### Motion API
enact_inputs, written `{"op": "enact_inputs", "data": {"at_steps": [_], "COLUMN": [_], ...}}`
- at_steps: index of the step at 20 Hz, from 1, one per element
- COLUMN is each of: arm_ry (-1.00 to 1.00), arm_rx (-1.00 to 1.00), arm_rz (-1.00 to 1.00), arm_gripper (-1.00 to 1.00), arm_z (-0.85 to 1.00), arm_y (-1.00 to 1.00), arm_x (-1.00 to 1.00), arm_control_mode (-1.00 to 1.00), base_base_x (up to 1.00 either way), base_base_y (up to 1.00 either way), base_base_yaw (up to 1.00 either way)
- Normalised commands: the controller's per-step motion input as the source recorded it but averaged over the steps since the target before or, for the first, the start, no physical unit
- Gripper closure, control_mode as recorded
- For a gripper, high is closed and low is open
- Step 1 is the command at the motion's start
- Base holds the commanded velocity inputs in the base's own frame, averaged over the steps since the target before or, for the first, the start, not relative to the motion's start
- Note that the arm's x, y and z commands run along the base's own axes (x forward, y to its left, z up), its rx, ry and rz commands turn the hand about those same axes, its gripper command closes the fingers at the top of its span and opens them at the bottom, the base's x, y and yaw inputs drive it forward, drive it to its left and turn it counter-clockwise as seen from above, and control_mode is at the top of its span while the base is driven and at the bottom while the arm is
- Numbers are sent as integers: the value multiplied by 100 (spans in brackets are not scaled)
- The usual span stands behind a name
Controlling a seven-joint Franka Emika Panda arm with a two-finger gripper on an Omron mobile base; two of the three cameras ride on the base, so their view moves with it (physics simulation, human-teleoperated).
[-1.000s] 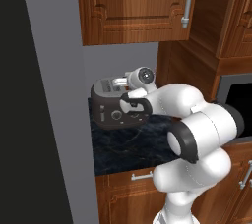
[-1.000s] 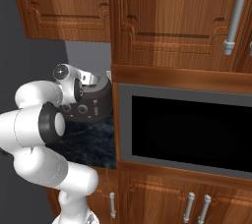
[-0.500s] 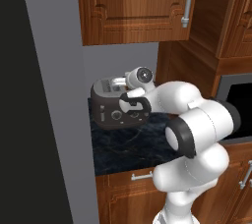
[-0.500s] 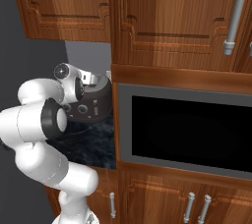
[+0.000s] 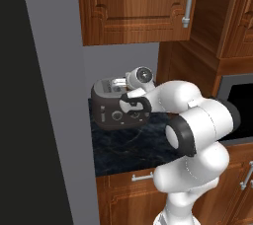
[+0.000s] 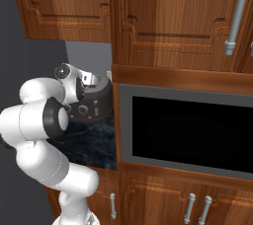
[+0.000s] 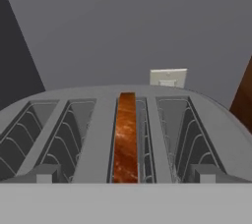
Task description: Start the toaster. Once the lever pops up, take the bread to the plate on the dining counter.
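The gripper (image 5: 129, 91) is held with jaws apart over the toaster (image 5: 114, 104); the bread (image 7: 125, 137) could be jammed if a slot wall is struck.

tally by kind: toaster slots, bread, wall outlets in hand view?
Toaster slots: 4
Bread: 1, in the third slot from the left
Outlet: 1, on the wall behind
Total: 6
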Motion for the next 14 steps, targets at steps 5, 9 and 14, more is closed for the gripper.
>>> {"op": "enact_inputs", "data": {"at_steps": [5, 9, 14], "arm_ry": [3, 4, 5], "arm_rx": [0, 0, 0], "arm_rz": [0, 0, 0], "arm_gripper": [-100, -100, -100], "arm_z": [-7, -4, -1], "arm_y": [0, 0, 0], "arm_x": [2, 1, 1], "arm_control_mode": [-100, -100, -100], "base_base_x": [0, 0, 0], "base_base_y": [0, 0, 0], "base_base_yaw": [0, 0, 0]}}
